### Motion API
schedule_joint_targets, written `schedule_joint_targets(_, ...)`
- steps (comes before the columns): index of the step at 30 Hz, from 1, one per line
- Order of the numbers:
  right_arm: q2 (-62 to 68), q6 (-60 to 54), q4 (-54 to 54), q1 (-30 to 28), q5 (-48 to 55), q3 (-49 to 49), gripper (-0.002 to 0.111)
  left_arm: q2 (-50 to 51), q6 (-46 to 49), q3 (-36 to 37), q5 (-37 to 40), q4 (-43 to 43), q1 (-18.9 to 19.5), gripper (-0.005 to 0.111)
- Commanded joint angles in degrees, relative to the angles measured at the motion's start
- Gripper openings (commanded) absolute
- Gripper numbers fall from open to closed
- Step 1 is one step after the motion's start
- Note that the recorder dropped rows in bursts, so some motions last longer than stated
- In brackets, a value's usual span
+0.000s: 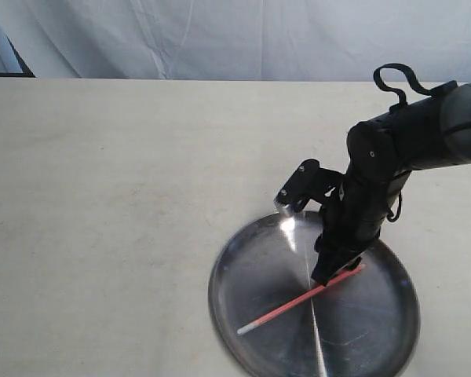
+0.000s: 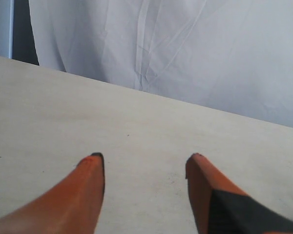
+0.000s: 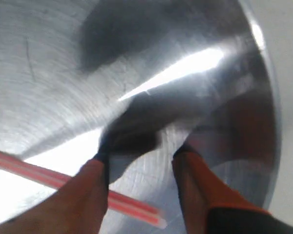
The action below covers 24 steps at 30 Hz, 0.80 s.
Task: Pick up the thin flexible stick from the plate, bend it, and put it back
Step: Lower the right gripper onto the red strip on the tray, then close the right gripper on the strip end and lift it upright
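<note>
Right end effector (image 3: 141, 156) is spread open, low over the round shiny silver metal plate (image 1: 377, 330), straddling one end of the thin red-orange plastic stick (image 1: 294, 301). The stick lies flat on the plate, its long axis diagonal, the rest running away toward the left arm's side. Left end effector (image 2: 144, 158) is also open, over bare table (image 1: 102, 196), so the right arm is nearer.

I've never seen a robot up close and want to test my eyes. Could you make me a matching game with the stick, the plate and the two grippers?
1. stick
2. plate
3. left gripper
4. right gripper

A. open over bare table
B. round, shiny silver
C. thin, red, lying on the plate
D. open, down at the stick's end

Pairs: 1-C, 2-B, 3-A, 4-D
</note>
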Motion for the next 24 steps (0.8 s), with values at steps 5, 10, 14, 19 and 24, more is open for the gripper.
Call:
schedule_joint_targets(5, -0.11, -3.68, 0.22, 0.06, 2.51, 0.57, 0.045, -0.57, 0.06, 0.1, -0.76, 0.4, -0.27, 0.05)
schedule_joint_targets(10, -3.48, -3.68, 1.31, 0.06, 3.36, 0.57, 0.045, -0.57, 0.06, 0.1, -0.76, 0.4, -0.27, 0.05)
schedule_joint_targets(14, -4.43, -4.63, 1.2, 0.06, 2.83, 0.57, 0.045, -0.57, 0.06, 0.1, -0.76, 0.4, -0.27, 0.05)
schedule_joint_targets(19, -3.77, -5.83, 3.75, 0.16, 4.91, 0.57, 0.045, -0.57, 0.06, 0.1, -0.76, 0.4, -0.27, 0.05)
schedule_joint_targets(24, -3.91, -6.99, 6.37, 0.27, 6.64, 1.0, 0.045, -0.57, 0.06, 0.1, -0.76, 0.4, -0.27, 0.05)
